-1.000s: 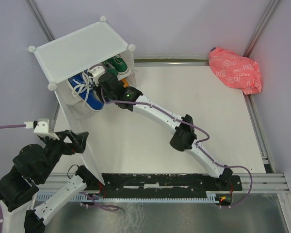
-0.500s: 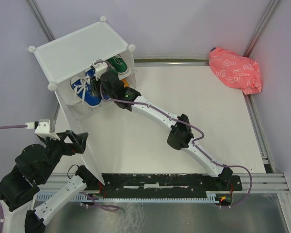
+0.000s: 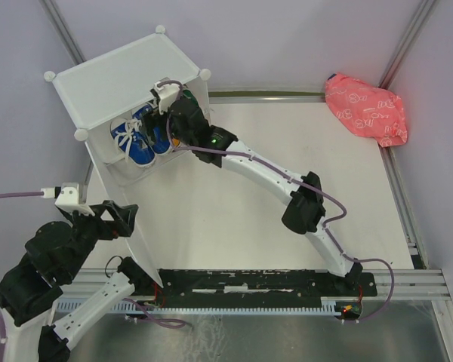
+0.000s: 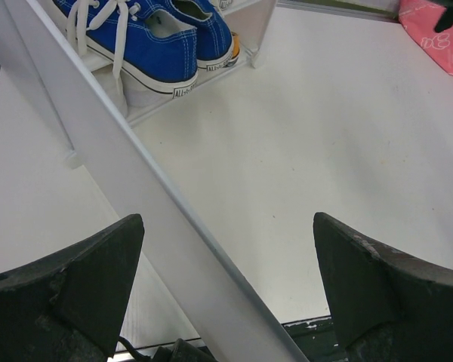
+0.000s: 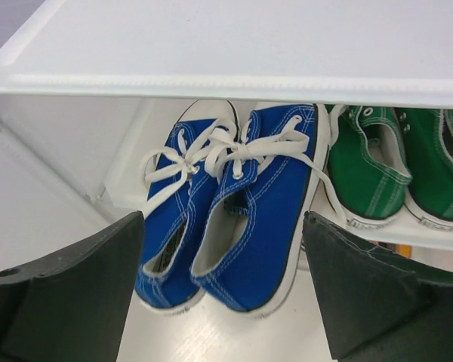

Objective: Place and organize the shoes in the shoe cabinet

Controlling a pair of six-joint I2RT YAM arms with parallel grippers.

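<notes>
— Two pairs shelved that we can count! The left gripper (image 4: 228, 226) sits lower left, jaws spread wide. A slanted white panel (image 4: 136, 188) runs between them, untouched as far as we can tell.
— Upper left is the shoe cabinet (image 3: 121, 75), with the blue pair (image 3: 140, 139) beside the green pair (image 5: 396, 166) on the shelf. The right gripper (image 5: 223, 219) hovers at its mouth, jaws apart and empty.
— We can't make out the other pairs, so we'd say roughly halfway.
— The roof edge and shelf lip are close. Open table (image 3: 234, 226) lies rightward, toward the pink bag (image 3: 366, 109).
</notes>
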